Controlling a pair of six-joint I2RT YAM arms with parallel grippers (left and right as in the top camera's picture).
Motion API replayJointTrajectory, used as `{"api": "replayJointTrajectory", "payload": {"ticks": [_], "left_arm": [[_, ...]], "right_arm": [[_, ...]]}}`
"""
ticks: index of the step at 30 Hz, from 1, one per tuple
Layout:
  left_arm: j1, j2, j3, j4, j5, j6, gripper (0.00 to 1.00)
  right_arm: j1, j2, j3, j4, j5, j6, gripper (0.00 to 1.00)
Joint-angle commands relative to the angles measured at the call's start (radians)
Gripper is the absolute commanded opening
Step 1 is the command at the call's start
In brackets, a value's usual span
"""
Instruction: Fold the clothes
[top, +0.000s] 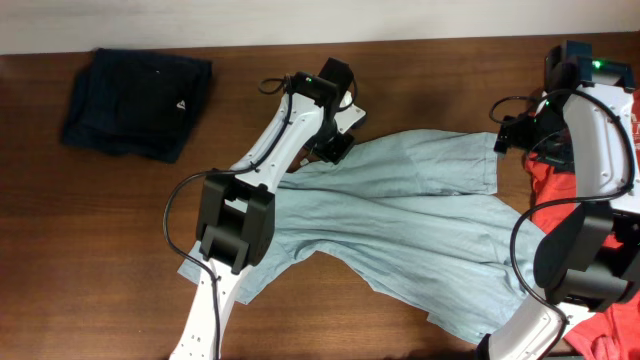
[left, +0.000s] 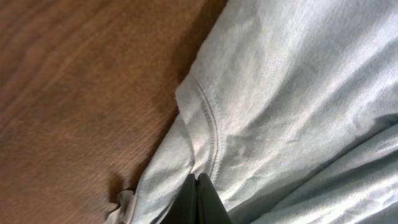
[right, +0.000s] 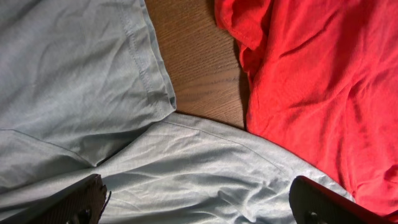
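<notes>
Three garments lie on the wooden table (top: 100, 220). One pale blue-grey T-shirt (top: 420, 230) is spread, rumpled, across the middle and reaches toward the near right. One red T-shirt (top: 548, 180) lies at the right edge, partly hidden under the right arm. One dark navy garment (top: 135, 100) sits folded in the far left corner, well apart from the other two.

There are two arms, each with one gripper. The left gripper (top: 333, 148) is at the far edge of the blue-grey shirt, left of its middle. In the left wrist view its two dark fingers (left: 208, 202) are pressed together, and a stitched hem of the shirt (left: 298, 93) runs right into them, so it appears to pinch the cloth there. Bare wood (left: 74, 93) lies beside that edge.

The right gripper (top: 510, 135) hangs at the far right end of the blue-grey shirt, near the red one. In the right wrist view its two fingers (right: 81, 199) stand wide apart, with nothing between them but the blue-grey cloth (right: 186, 168) below. A hemmed flap of that shirt (right: 81, 68) lies at the left. The red T-shirt (right: 323, 81) lies at the right and touches the blue-grey one, with a wedge of table (right: 199, 62) between them farther off.
</notes>
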Motion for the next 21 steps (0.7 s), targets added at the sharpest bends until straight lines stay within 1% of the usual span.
{"api": "replayJointTrajectory", "payload": {"ticks": [1,9,11,13,21], "left_arm": [[-0.002,0.01,-0.034,0.003,0.024,-0.006,0.01],[-0.003,0.01,-0.079,0.061,0.019,-0.006,0.02],[-0.003,0.01,-0.08,0.085,0.011,-0.006,0.06],[-0.003,0.011,-0.082,0.106,0.008,-0.006,0.13],[-0.003,0.023,-0.105,0.117,0.008,-0.006,0.14]], "right_arm": [[-0.003,-0.039,0.016,0.0,0.009,0.013,0.99],[-0.003,-0.039,0.016,0.0,0.009,0.013,0.99],[-0.003,-0.039,0.016,0.0,0.009,0.013,0.99],[-0.003,-0.039,0.016,0.0,0.009,0.013,0.99],[-0.003,-0.039,0.016,0.0,0.009,0.013,0.99]]}}
